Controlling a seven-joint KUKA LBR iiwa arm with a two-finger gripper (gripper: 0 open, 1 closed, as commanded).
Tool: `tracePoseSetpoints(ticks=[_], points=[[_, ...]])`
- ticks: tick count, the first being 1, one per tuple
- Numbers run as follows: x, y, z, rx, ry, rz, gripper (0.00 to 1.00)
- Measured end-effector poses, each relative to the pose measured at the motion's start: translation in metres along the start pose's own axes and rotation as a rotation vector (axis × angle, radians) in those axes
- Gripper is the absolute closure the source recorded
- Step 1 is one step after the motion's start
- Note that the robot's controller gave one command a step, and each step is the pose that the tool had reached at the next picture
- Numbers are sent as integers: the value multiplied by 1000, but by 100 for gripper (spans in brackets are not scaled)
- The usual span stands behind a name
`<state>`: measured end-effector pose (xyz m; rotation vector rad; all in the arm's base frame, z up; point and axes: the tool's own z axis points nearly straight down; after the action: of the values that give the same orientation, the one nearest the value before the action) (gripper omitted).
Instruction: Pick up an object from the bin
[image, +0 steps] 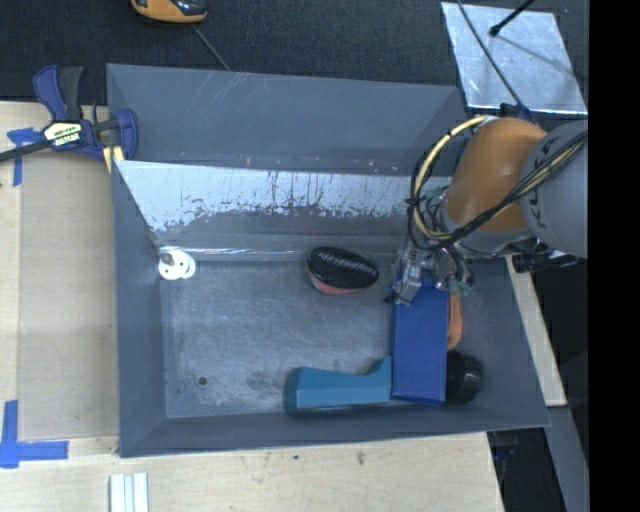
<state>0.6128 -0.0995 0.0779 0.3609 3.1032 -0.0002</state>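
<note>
My gripper (424, 274) hangs low at the right side of the bin, just over the far end of a dark blue rectangular block (419, 348) that lies lengthwise toward the front wall. An orange piece (455, 322) peeks out from behind the block's right edge. A black oval brush with a pinkish base (343, 270) lies a little to the left of the gripper, apart from it.
A teal-blue L-shaped thing (335, 389) lies along the front wall, touching the block's near end. A black round object (463, 378) sits in the front right corner. A small white piece (176, 265) rests at the far left.
</note>
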Motion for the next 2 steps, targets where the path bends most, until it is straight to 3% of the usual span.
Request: tracePoseSetpoints(ticks=[1,2], points=[[2,1,2,0,4,-1,0],[2,1,2,0,4,-1,0]])
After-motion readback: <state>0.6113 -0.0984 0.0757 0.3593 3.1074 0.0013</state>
